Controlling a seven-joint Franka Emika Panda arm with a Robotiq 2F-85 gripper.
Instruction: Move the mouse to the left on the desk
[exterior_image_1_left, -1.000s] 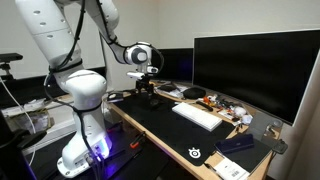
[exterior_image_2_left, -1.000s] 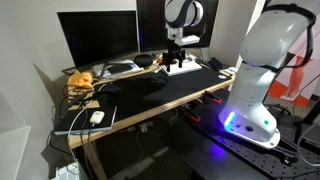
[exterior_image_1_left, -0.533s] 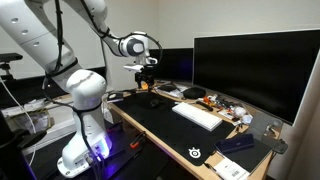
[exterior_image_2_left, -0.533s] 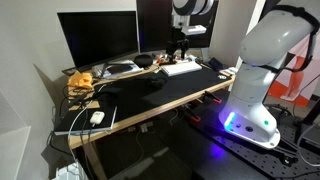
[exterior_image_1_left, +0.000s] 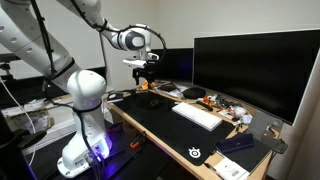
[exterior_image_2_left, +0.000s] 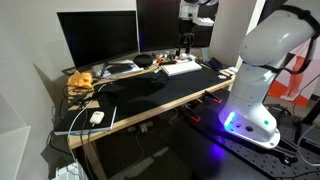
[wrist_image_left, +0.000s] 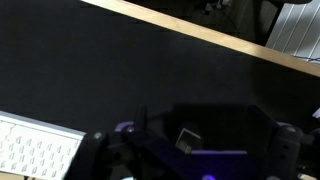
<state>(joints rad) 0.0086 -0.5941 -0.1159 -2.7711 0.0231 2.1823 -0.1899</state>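
Observation:
The small black mouse (exterior_image_1_left: 153, 101) lies on the desk's black mat (exterior_image_1_left: 165, 126), beyond the far end of the white keyboard (exterior_image_1_left: 198, 116) and towards the robot's base. My gripper (exterior_image_1_left: 143, 68) hangs well above the mouse, clear of it and empty. In an exterior view it is high over the keyboard end of the desk (exterior_image_2_left: 186, 42). In the wrist view the jaws (wrist_image_left: 195, 140) are spread wide over the dark mat. I cannot make out the mouse there.
A large monitor (exterior_image_1_left: 250, 70) stands along the back of the desk and also shows in an exterior view (exterior_image_2_left: 100, 38). Small clutter (exterior_image_1_left: 225, 108) lies under it. The keyboard shows in the wrist view (wrist_image_left: 30, 148). A flat black gadget (exterior_image_1_left: 235, 143) lies near the desk's near end.
My gripper was lower, but still well above the mouse, a second ago. It has since risen straight up, and the mouse stays on the mat.

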